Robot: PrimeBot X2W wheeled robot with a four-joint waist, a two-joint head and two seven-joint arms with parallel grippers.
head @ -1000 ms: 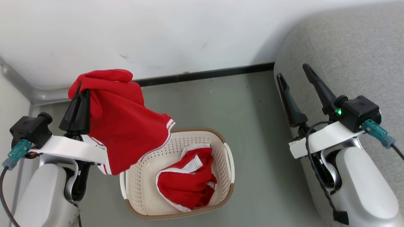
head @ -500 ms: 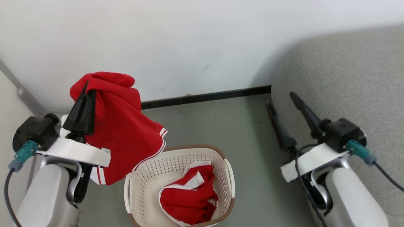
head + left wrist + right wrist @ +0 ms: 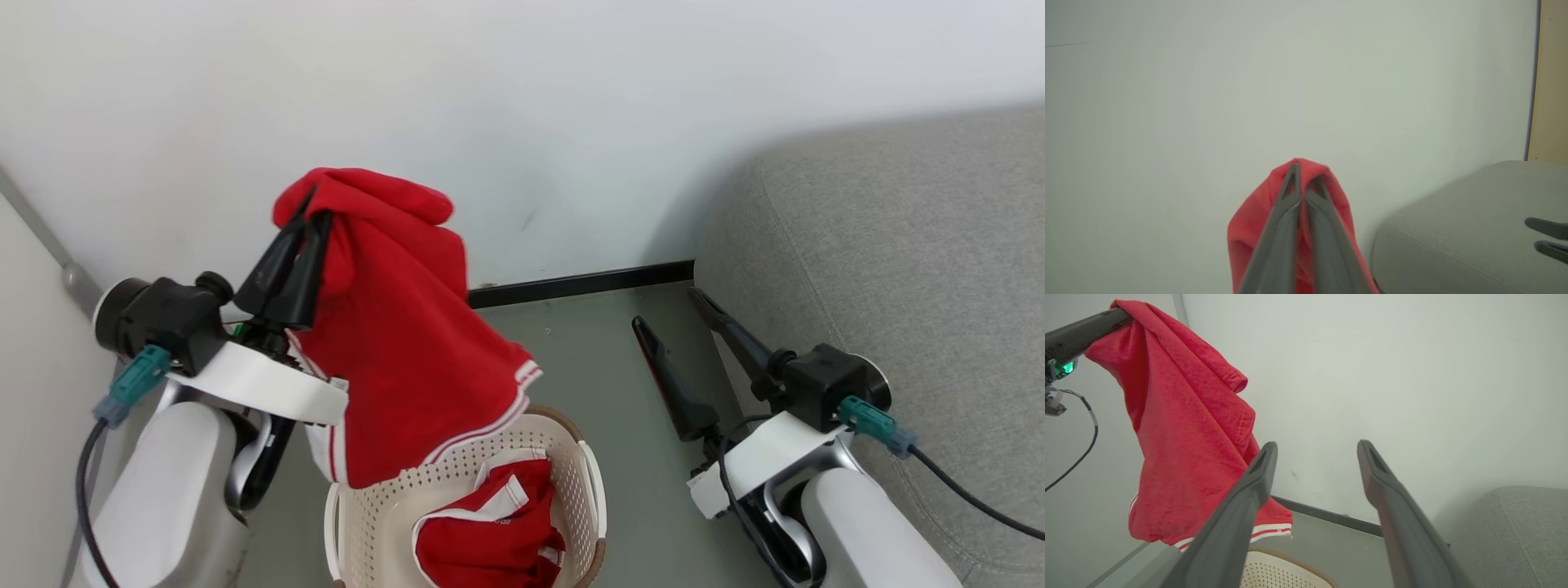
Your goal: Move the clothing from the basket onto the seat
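The left end effector (image 3: 320, 204) is squeezed shut on a small bunch at the top of the lifted red garment (image 3: 408, 351). That is only a little bit of cloth to hold. I think the garment could slip out and drop on the floor (image 3: 588, 359) or back into the basket (image 3: 592, 490).

The rest of the garment hangs down long and loose under the fingers. Its striped hem is low, right over the far edge of the basket, and I cannot tell if it touches. If the arm swings sideways while it is this low, the hem might catch the rim and drag the basket along.

The seat (image 3: 898, 286) is well off to the robot's right. The right end effector (image 3: 667, 308) is in between, with its two fingers spread wide and holding nothing. The hanging cloth could brush against it on the way across.

The second red garment (image 3: 490, 539) lies crumpled in the bottom of the basket, below both arms, so there is more to carry.
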